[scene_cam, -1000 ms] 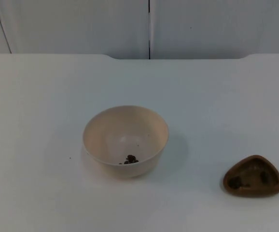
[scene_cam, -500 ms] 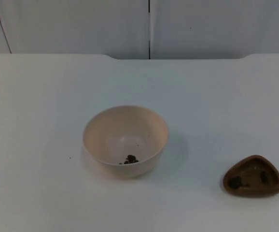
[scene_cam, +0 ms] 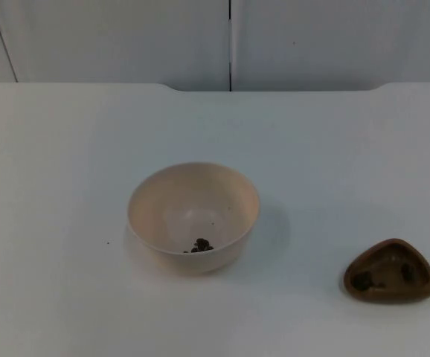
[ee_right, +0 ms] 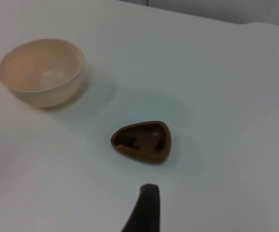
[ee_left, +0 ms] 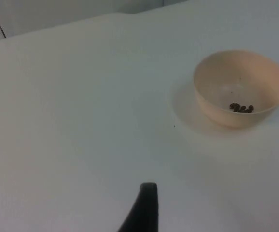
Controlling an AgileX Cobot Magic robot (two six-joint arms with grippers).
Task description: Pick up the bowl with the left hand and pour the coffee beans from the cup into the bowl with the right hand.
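A cream bowl (scene_cam: 193, 213) stands upright near the middle of the white table, with a few coffee beans (scene_cam: 201, 245) at its bottom. A small brown three-cornered cup (scene_cam: 390, 271) sits on the table to the bowl's right, with dark beans (scene_cam: 362, 281) inside. My left gripper (ee_left: 146, 205) hovers over bare table well away from the bowl (ee_left: 241, 87), touching nothing. My right gripper (ee_right: 146, 205) hangs a short way from the cup (ee_right: 143, 141), also touching nothing. The bowl (ee_right: 42, 71) lies beyond the cup.
The grey partition wall (scene_cam: 230, 41) closes off the table's far edge. White table top (scene_cam: 66, 149) surrounds the bowl and the cup on all sides.
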